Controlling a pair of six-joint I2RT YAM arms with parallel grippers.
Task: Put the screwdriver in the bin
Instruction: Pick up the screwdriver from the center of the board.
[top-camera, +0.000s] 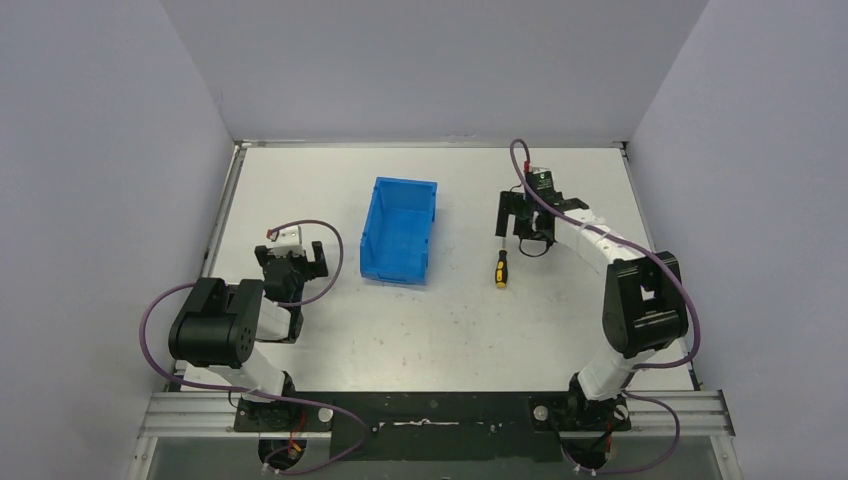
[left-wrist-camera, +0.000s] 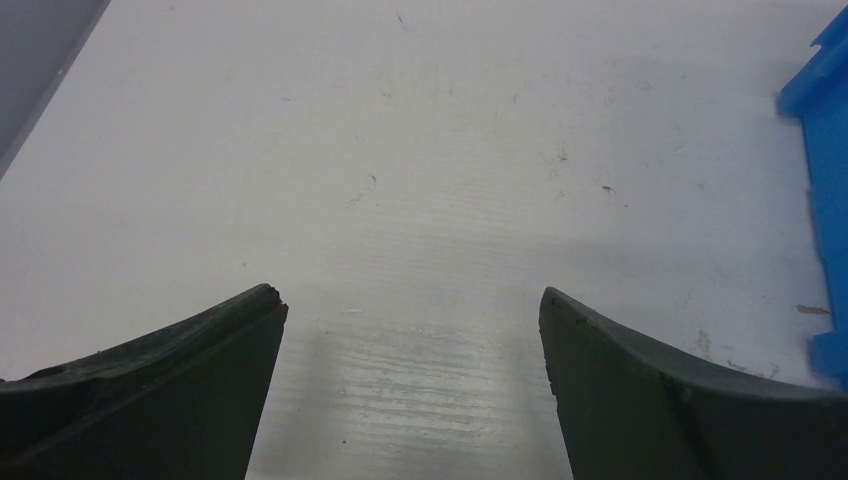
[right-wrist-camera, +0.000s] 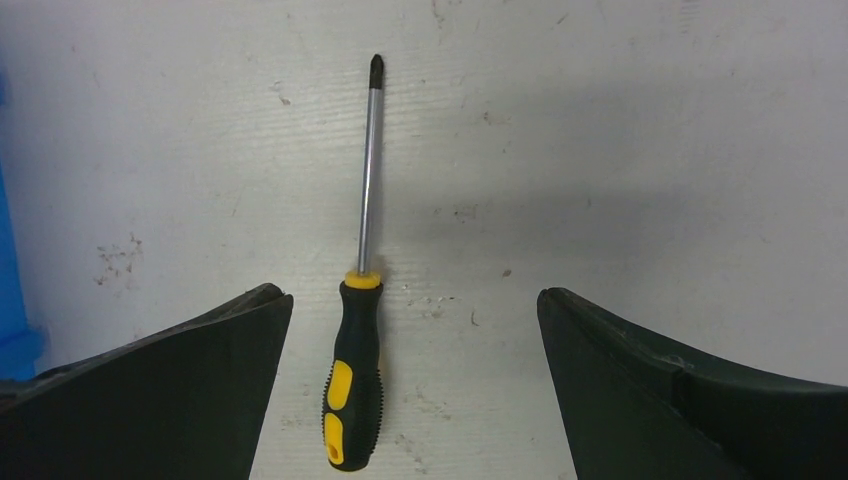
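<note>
- Right, the right claw (right-wrist-camera: 415, 300) hovers directly over the screwdriver (right-wrist-camera: 361, 280), jaws spread wide, nothing in them.
- The screwdriver lies flat on the worktop (top-camera: 450, 330), to the right of the blue bin (top-camera: 368, 235) and apart from it. Its tip points away from the arm bases, and the yellow-and-black handle is nearer them.
- In the wrist view the handle sits closer to one finger than the other, so it's off-centre. First risk: on closing, that finger meets it first and shoves or rolls it instead of pinching it.
- Second risk: if the claw comes down too far along the tool, it gets the thin shaft. That slick rod could slip, or swing under the handle's weight.
- Third risk: the bin's walls are tall. A low carry or a dangling tool could clip the rim, nudge the bin or knock the screwdriver loose outside it.
- The left claw (top-camera: 293, 258) hangs open too, empty, over the worktop left of the bin, out of the way.
</note>
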